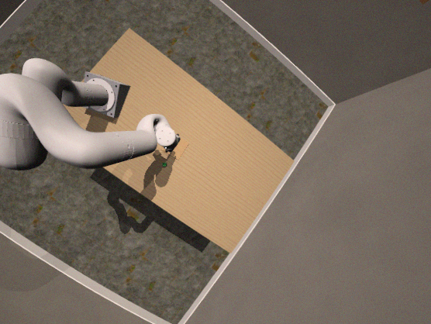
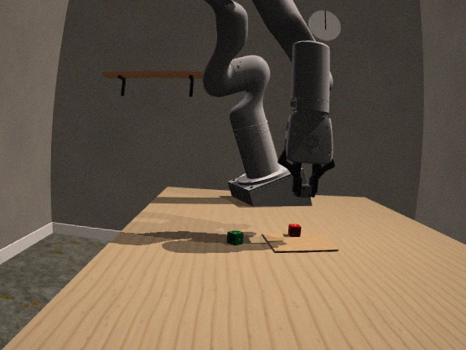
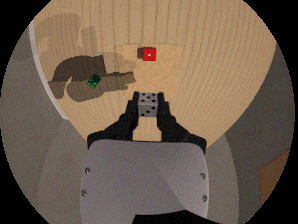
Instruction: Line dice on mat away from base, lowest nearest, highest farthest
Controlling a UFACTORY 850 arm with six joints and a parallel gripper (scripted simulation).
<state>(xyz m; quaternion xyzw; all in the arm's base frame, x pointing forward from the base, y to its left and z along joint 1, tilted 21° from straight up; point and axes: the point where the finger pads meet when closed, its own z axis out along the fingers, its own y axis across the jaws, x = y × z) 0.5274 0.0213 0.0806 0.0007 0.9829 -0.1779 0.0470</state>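
My gripper (image 2: 307, 193) (image 3: 148, 99) (image 1: 170, 146) is shut on a grey-white die (image 2: 306, 190) (image 3: 148, 102) and holds it high above the table, over the far part of the thin tan mat (image 2: 308, 245) (image 1: 183, 149) (image 3: 170, 71). A red die (image 2: 294, 229) (image 3: 148, 54) rests flat on the mat near the middle of its far edge. A green die (image 2: 235, 237) (image 1: 164, 164) (image 3: 93, 82) lies flat on the bare table, to the left of the mat, in the arm's shadow. In the overhead view the red die is hidden under the wrist.
The robot's base (image 2: 268, 190) (image 1: 102, 94) stands at the far end of the wooden table (image 2: 168, 301) (image 1: 232, 182). A wall shelf (image 2: 151, 75) hangs behind. The floor lies past the table's left edge.
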